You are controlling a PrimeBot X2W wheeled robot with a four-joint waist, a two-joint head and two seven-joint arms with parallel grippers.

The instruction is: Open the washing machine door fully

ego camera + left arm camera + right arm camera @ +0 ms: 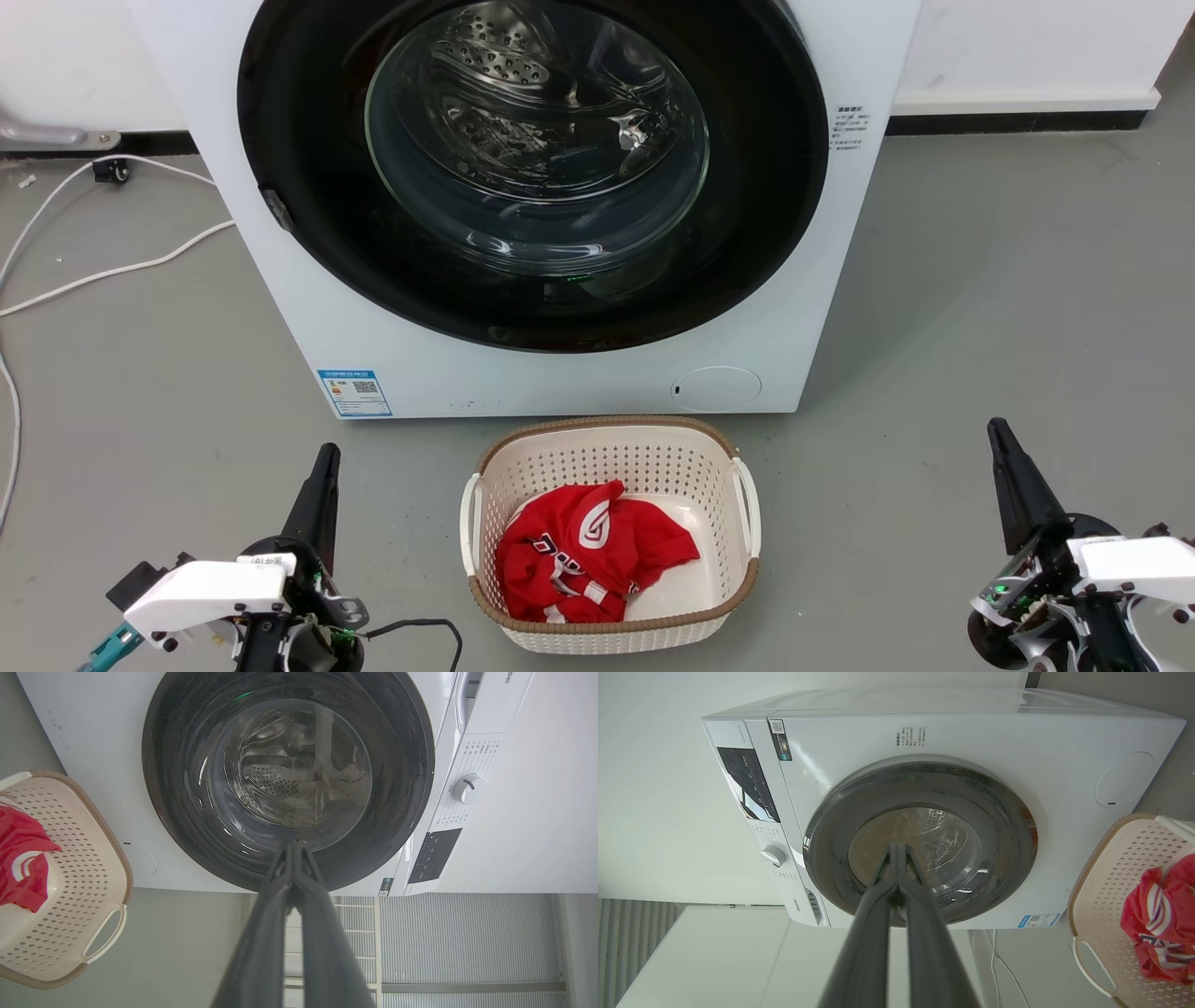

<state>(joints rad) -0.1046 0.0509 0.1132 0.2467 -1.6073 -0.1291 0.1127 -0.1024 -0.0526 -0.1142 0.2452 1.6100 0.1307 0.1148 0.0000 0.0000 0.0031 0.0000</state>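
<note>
The washing machine door (299, 168) is a large glossy black disc with a clear glass bowl in its middle, lying flush and closed against the white machine front (289, 308). The steel drum shows through the glass. The left wrist view faces the door (177, 765) from a distance, and so does the right wrist view (1008, 835). My left gripper (327, 452) sits low at the lower left above the floor, shut, holding nothing. My right gripper (995, 426) sits at the lower right, shut and empty too. Both grippers (294, 843) (899, 845) are well short of the machine.
A cream laundry basket (738, 485) with a red garment (579, 551) stands on the floor right before the machine, between my arms. White cables (112, 271) lie on the grey floor at left. A small round white flap (717, 388) sits low on the machine front.
</note>
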